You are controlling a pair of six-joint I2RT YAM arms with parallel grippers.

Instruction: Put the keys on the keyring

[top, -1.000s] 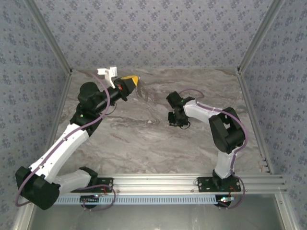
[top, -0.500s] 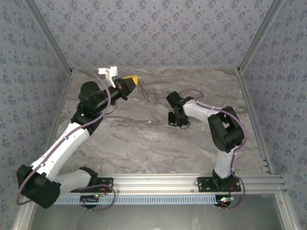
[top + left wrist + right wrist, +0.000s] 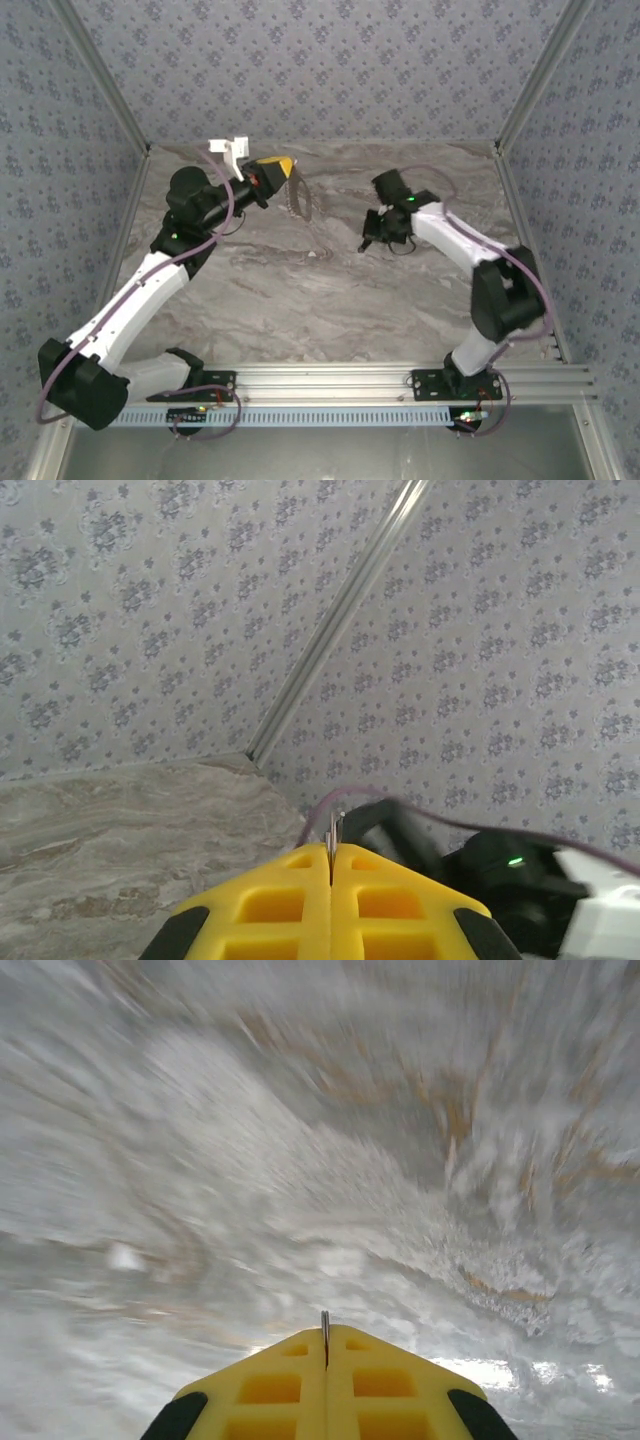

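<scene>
Grey marble-patterned table (image 3: 300,290), floral wallpapered walls. Two grippers, both clamped shut. The left gripper (image 3: 285,167) pinches the one grey keyring (image 3: 299,197), which dangles over the far table. The right gripper (image 3: 366,243) pinches one slim metal key (image 3: 324,1332), well apart from the ring.

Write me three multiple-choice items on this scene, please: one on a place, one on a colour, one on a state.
1. Where is the keyring? A) flat on the table B) held by the left claw C) on the near rail
2. What colour are the claw fingers? A) red B) black C) yellow
3. How does the right claw stand? A) shut on the key B) wide open C) open around the keyring

Key: 1 B, the loop hangs from its tip; 2 C, both wrist views show yellow; 3 A, a metal sliver is pinched between closed jaws.
</scene>
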